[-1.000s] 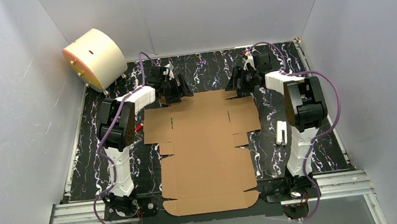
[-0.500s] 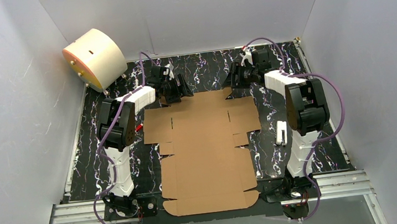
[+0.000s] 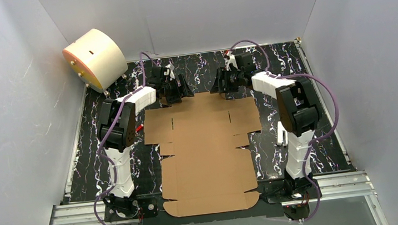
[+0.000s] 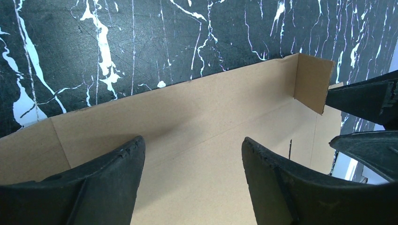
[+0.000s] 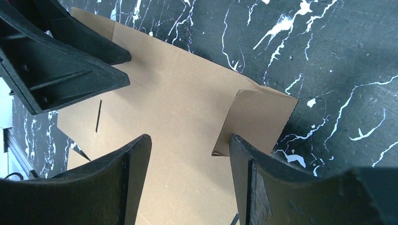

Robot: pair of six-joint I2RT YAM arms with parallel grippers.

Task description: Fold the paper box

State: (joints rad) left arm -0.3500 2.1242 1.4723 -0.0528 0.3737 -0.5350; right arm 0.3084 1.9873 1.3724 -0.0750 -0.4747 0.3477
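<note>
one black marbled tabletop (image 3: 203,70), pale walls (image 3: 186,13), paper box (image 3: 206,145) on it

The right arm (image 3: 292,111) has swung left along the far edge of the paper box (image 3: 206,145). This has carried the right gripper (image 3: 226,81) in from the far right corner towards the middle of that edge, nearer the left gripper (image 3: 175,90). The small corner flap (image 5: 256,117), flat on the worktop (image 3: 203,67) a second ago, now stands up. The jaws seem slightly narrower, though the overhead view is too small to be sure.
</note>
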